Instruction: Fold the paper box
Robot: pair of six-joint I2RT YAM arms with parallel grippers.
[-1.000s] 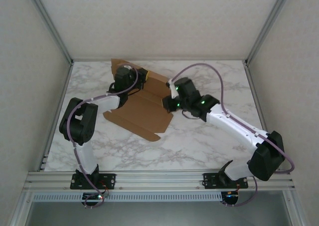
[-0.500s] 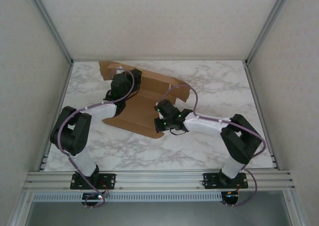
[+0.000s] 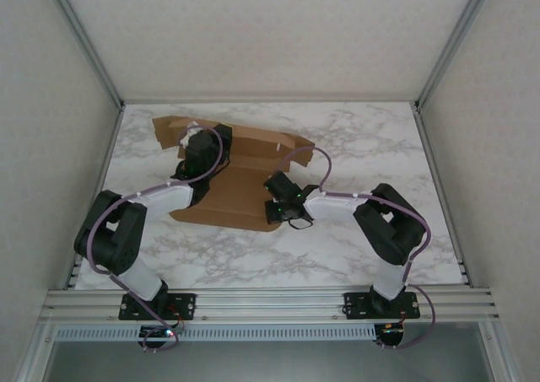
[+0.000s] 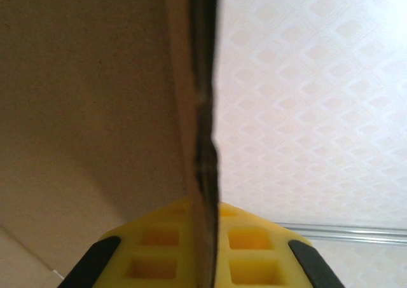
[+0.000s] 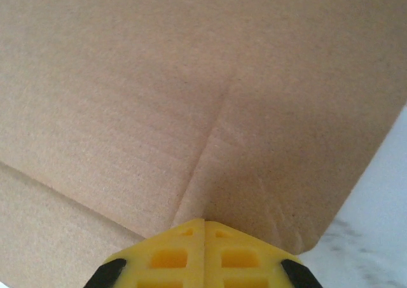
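The paper box (image 3: 229, 192) is a brown creased blank lying on the marble table at the centre left, its far flaps raised. My left gripper (image 3: 194, 142) is at the far left flap. In the left wrist view the yellow fingers (image 4: 159, 250) of the left gripper (image 4: 203, 206) are shut on a cardboard edge (image 4: 202, 110) seen end-on. My right gripper (image 3: 272, 201) is low over the blank's near right part. In the right wrist view the right gripper (image 5: 205, 222) is shut with nothing between its pads, tips against a panel of the paper box (image 5: 159, 78) beside a crease.
The marble table (image 3: 363, 146) is bare to the right and along the near side. Aluminium rails (image 3: 270, 302) run along the front edge, with posts at both sides. White walls close the back and sides. A purple cable (image 3: 312, 158) loops above the right wrist.
The box has swung left and lies flatter on the table. My left gripper moved left with its flap. The right arm came down and nearer, and its jaws closed.
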